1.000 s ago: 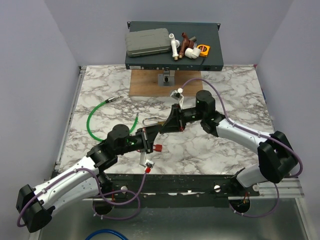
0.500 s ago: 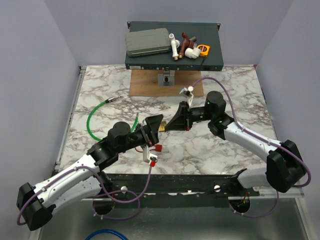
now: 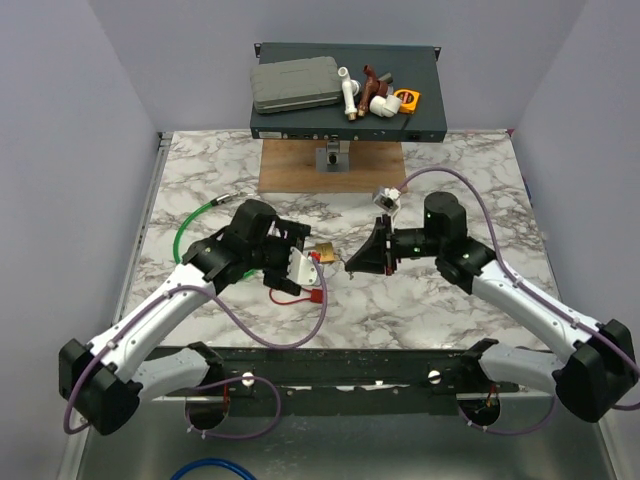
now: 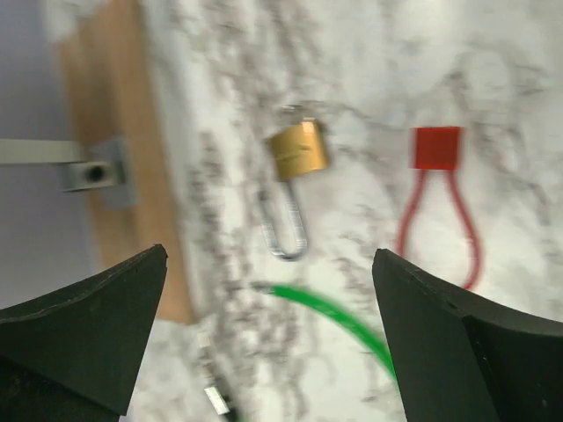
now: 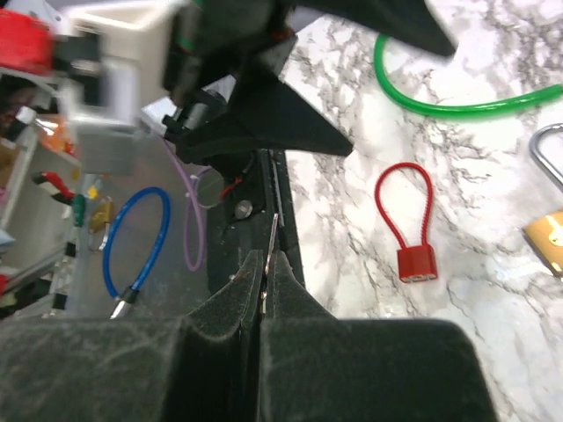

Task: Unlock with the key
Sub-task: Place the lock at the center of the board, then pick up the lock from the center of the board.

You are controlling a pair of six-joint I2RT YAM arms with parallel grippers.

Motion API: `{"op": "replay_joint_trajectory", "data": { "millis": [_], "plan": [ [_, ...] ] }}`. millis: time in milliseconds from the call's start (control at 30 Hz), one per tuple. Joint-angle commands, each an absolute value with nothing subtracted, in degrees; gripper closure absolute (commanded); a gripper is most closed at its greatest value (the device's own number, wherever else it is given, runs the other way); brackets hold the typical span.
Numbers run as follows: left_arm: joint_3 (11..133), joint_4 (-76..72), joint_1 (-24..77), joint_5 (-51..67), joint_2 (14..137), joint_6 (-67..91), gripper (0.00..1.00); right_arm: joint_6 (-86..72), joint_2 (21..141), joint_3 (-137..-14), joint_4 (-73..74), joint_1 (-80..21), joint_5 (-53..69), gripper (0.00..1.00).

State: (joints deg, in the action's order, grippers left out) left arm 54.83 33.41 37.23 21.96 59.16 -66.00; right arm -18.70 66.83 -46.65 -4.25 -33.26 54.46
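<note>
Pinching a thin silver key [image 5: 273,233] between its two fingers, the right gripper [image 5: 264,274] is closed tight. Only the thin edge of the key shows, poking out past the fingertips. From above, this gripper hangs high over the marble table [image 3: 450,300]. It points left, well above the padlock [image 4: 298,149] and not touching it.

The left gripper [image 4: 269,255] is wide open and holds nothing. It hangs over the table just beside the padlock, on the other side from the right gripper. In its own camera the padlock shows down on the table, in the gap between its two fingers.

The padlock is gold with a silver loop. It lies flat on the table between the two grippers. The picture is too blurry to tell if the loop is clicked shut.

A red cable lock [image 4: 437,148] lies just beside the padlock, on the near side. A green hose [image 3: 185,235] curls on the left part of the table. Farther back is a wooden board [image 3: 300,170], and behind it a dark box [image 3: 430,110] with small things on top.
</note>
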Motion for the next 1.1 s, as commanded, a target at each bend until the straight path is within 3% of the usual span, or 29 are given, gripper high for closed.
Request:
{"op": "replay_joint_trajectory", "data": {
  "millis": [0,367,967,1067],
  "plan": [
    [52.11,45.44,35.36,33.93,63.68,-60.21,0.01,-11.04,60.5,-43.78,3.63,-32.96,50.06,0.99],
    [52.97,36.24,37.4,41.75,75.13,-55.31,0.01,-3.94,45.84,-36.46,-0.09,-32.96,47.22,0.99],
    [50.42,30.83,43.31,27.87,84.65,-56.69,0.01,12.62,47.27,-50.11,15.29,-32.89,41.05,0.99],
    [50.19,30.24,43.81,26.83,85.14,-56.36,0.11,13.01,47.37,-53.15,15.04,-32.91,41.16,0.99]
  ]
}}
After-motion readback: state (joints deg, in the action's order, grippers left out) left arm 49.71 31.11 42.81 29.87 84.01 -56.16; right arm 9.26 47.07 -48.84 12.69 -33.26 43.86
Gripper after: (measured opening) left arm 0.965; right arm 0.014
